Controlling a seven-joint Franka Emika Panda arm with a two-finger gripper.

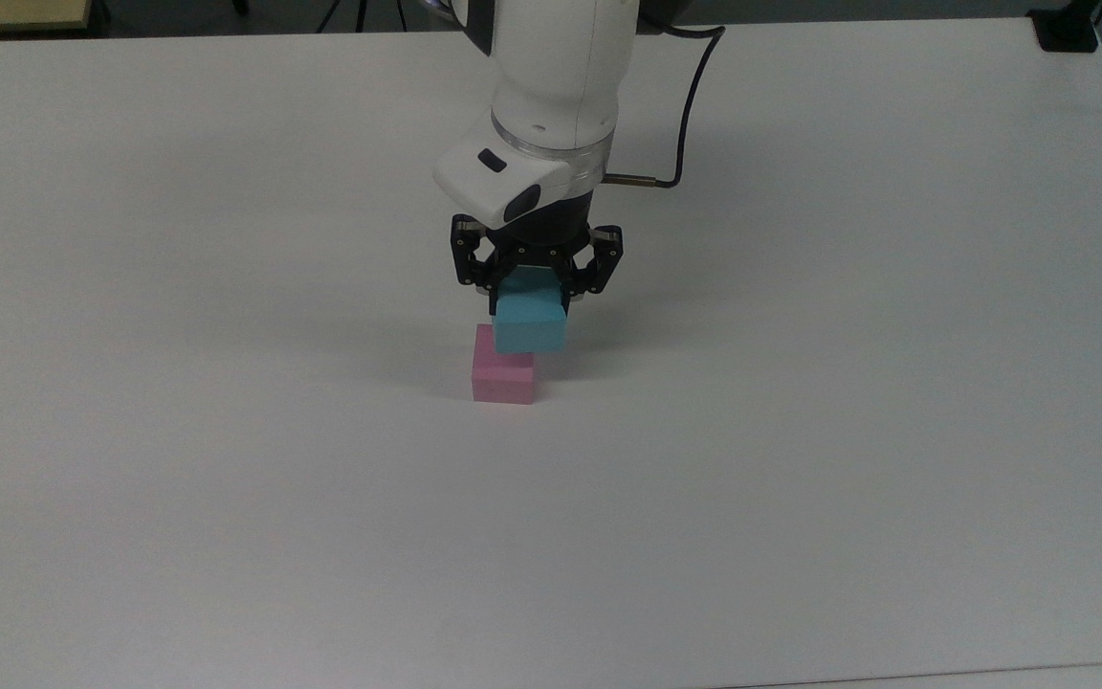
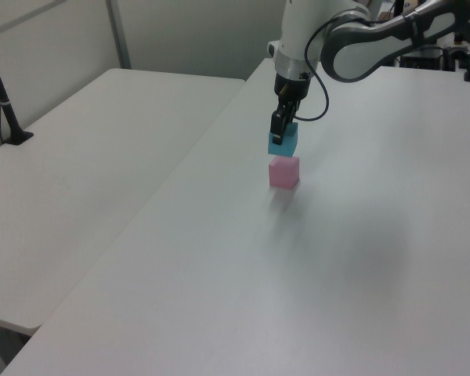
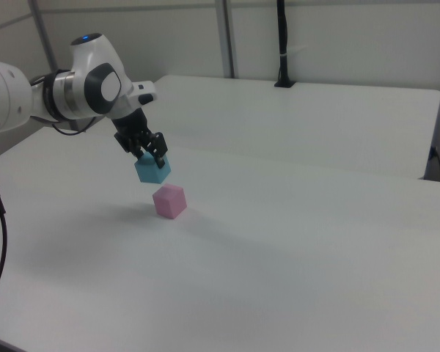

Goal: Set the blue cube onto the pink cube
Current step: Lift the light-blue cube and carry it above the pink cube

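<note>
White table (image 1: 226, 478), pink cube (image 1: 503, 379) resting alone, gripper (image 1: 534, 292) grasping blue cube (image 1: 530, 321) just above it, not touching.

The white table (image 1: 226, 526) lies bare and flat on every side of the pink cube (image 1: 503, 381), so approach along the surface is free from each direction; the one obstacle standing on it is that cube itself; directly over it hangs the blue cube (image 1: 529, 319), clamped in the gripper (image 1: 534, 295), with a small gap of air between the two cubes in the left view and right view; the arm (image 1: 561, 86) and its black cable (image 1: 690, 115) take up the space above, toward the top view's upper edge.
</note>
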